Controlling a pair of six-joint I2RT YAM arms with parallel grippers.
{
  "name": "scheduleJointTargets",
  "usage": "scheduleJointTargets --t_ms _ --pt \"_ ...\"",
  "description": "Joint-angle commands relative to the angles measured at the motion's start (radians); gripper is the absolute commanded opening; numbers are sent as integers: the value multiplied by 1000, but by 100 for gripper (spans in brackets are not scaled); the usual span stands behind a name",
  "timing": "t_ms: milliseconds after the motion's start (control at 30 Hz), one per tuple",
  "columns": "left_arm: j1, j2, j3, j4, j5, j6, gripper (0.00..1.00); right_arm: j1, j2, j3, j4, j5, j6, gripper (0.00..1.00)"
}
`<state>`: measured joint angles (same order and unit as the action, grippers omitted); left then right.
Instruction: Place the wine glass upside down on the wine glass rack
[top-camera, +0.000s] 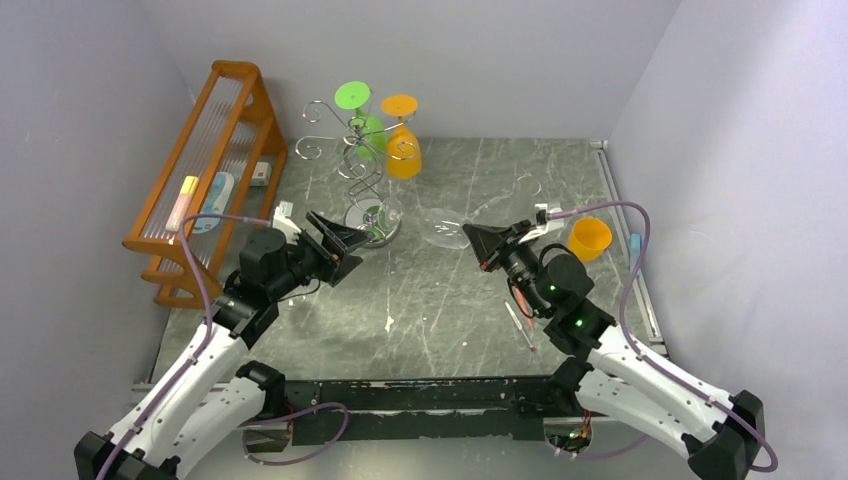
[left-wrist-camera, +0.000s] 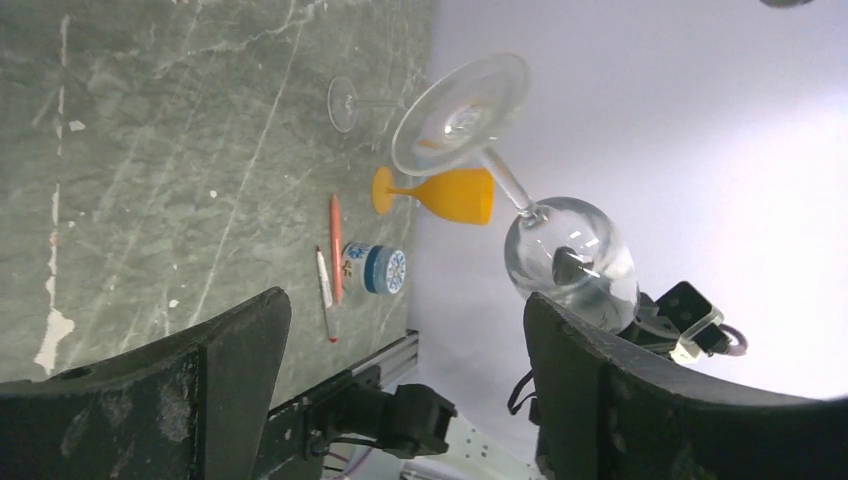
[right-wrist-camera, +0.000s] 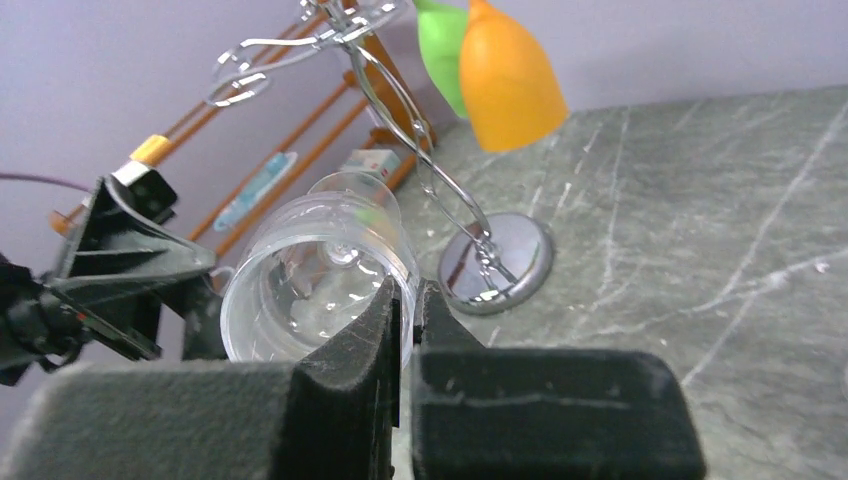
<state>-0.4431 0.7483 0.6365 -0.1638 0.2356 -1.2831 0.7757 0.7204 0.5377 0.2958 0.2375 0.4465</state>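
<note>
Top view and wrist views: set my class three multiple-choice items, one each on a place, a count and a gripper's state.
1. The wine glass rack stands: A at the near edge; B toward the back; C against the right wall.
2. Glasses hanging on it: A none; B one; C two.
3. The right gripper is: A shut on the clear wine glass; B open; C out of view.
Key: B, it sits high in the top view; C, a green glass and an orange glass hang; A, it pinches the rim.
</note>
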Motion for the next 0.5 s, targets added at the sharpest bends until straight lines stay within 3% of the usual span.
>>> scheduleJointTargets --t_ms 0,267,467 --pt "1 -2 -17 65 -3 -109 90 37 26 5 172 43 51 0" --pt "1 -31 30 -78 -120 -113 90 186 121 12 265 204 -15 0" --pt "1 -56 11 -124 -161 -201 80 336 213 15 396 348 -162 0"
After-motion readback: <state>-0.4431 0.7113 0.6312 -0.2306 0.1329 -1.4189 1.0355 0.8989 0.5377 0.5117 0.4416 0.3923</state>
